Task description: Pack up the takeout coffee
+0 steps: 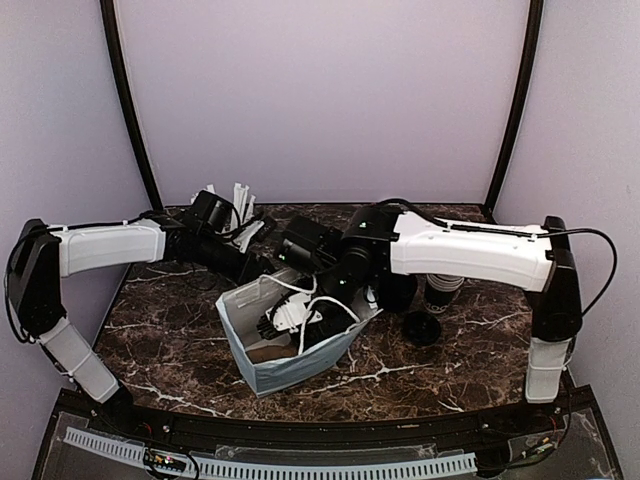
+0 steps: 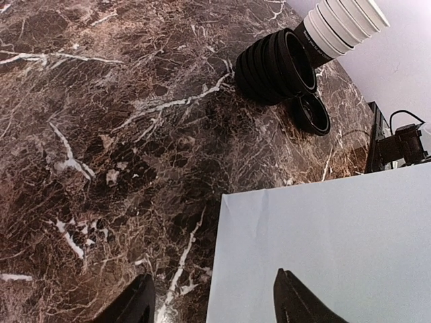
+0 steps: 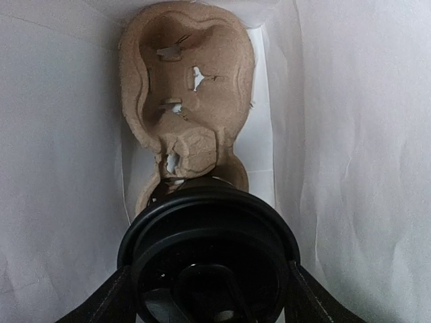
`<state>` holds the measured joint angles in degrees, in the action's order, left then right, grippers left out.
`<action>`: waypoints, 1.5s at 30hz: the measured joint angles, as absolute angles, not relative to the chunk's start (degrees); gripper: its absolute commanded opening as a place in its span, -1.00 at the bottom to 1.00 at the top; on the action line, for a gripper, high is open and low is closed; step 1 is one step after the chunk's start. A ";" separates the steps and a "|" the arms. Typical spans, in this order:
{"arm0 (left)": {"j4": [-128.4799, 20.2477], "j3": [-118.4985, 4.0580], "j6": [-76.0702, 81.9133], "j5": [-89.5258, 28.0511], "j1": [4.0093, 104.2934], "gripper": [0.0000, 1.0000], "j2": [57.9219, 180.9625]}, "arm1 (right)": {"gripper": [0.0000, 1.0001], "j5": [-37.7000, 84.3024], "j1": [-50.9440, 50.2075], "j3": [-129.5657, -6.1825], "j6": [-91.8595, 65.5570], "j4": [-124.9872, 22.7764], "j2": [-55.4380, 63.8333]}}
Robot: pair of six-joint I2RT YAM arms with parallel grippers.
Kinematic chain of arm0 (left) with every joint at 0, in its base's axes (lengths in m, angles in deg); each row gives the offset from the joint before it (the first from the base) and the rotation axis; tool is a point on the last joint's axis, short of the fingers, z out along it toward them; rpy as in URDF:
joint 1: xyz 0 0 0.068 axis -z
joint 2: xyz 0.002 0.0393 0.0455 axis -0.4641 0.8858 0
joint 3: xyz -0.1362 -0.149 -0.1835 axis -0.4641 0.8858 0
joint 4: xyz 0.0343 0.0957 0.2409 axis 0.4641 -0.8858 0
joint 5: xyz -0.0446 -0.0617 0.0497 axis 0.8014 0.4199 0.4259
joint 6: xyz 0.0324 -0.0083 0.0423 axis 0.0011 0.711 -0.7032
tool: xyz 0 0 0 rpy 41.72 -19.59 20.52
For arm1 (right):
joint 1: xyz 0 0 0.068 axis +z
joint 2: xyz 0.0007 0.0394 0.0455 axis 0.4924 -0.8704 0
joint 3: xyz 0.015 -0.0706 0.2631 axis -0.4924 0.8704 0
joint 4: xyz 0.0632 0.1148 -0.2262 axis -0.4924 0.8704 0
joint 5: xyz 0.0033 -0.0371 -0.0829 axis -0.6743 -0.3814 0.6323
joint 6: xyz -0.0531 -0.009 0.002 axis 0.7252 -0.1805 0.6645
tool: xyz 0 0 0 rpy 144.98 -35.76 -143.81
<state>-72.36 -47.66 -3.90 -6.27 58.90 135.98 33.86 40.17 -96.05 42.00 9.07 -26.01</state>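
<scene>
Top external view: dark marble table [image 1: 180, 340], with a pale paper bag [image 1: 262, 365] at centre, mouth open and tipped toward the far right. The right arm [image 1: 470, 250] reaches into the mouth. The left arm [image 1: 110, 248] comes in from the far left.

Left wrist view: left gripper [image 2: 212, 276] has its jaws wide apart. They straddle the bag's edge without clamping it, one finger outside over marble and one over the paper.

Right wrist view: a brown pulp cup carrier [image 3: 188, 87] lies on the bag floor, far socket vacant. The takeout coffee [image 3: 209, 235] is inside the bag, just above the carrier's near socket. The right gripper [image 3: 209, 269] is closed on it, one finger on each side at the level of the lid rim. Cannot tell whether the base is seated yet.

Orientation: lid faces the camera and the base is hidden behind it. The long axis runs from the wrist down into the bag, roughly in line with the near socket.

Handling (judgement): the paper wall is thin and crushes under squeeze. The lid rim is the stiff band, so the present grip there looks right. If the cup is filled it is heavy for its size and will spill if tipped. The plastic rim is smooth and may slip.

To the right of the bag, outside it: a stack of white-rimmed cups [image 2: 340, 23], a stack of black lids [image 2: 276, 64], and one loose lid [image 2: 313, 113].
</scene>
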 measured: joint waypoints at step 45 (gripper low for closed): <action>-80.73 -47.62 -6.77 -11.73 56.62 0.31 121.81 | -0.27 31.48 37.05 -86.87 30.98 -3.50 -24.56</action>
